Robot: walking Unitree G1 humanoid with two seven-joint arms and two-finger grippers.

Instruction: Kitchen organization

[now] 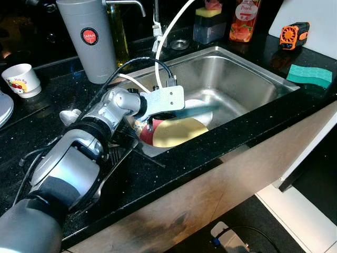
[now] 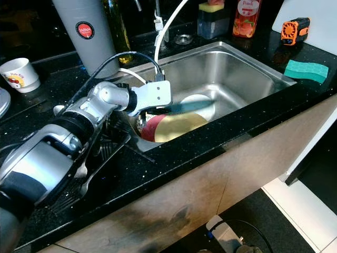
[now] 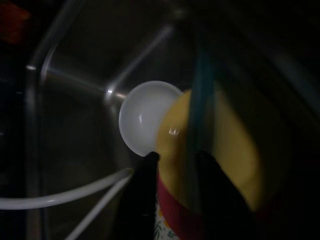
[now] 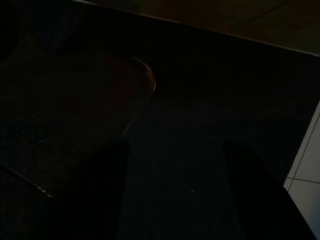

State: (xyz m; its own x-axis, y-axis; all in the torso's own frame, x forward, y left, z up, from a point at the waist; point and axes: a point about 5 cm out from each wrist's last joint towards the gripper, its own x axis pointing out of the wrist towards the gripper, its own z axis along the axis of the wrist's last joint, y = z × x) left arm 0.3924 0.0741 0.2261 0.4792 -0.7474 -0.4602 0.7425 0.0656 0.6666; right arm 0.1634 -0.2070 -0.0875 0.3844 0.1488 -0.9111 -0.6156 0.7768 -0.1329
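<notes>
Held piece: a teal piece is pinched between the two black fingers of the left gripper (image 3: 175, 165) and blurred, so its kind cannot be told; it hangs over the dishes in the sink, at the sink's left end.
Left gripper fingers: nearly closed, with just a thin part of the piece between them.
Dishes below: one yellow plate (image 1: 176, 132) lies on a red-rimmed one (image 2: 149, 128), and one white bowl (image 3: 142, 116) sits just beside them, part hidden under the yellow rim. That makes four pieces, with a flower-patterned dish under the red one, stacked where they were likely left for washing.
Sink: one steel basin (image 1: 247, 79) set in the black counter (image 1: 210, 153), the left arm reaching in over its left edge.
Cutlery: forks and spoons lie on the counter left of the sink.
Counter things: one green sponge (image 1: 309, 75), one orange tool (image 1: 294, 33), one white mug (image 1: 21, 80), one tall grey canister (image 1: 89, 37), one peach soap bottle (image 1: 245, 18), one soap dispenser topped by a yellow sponge (image 1: 209, 23).
Right gripper: hangs idle in shade, its two fingers (image 4: 112, 185) well apart and holding nothing.
</notes>
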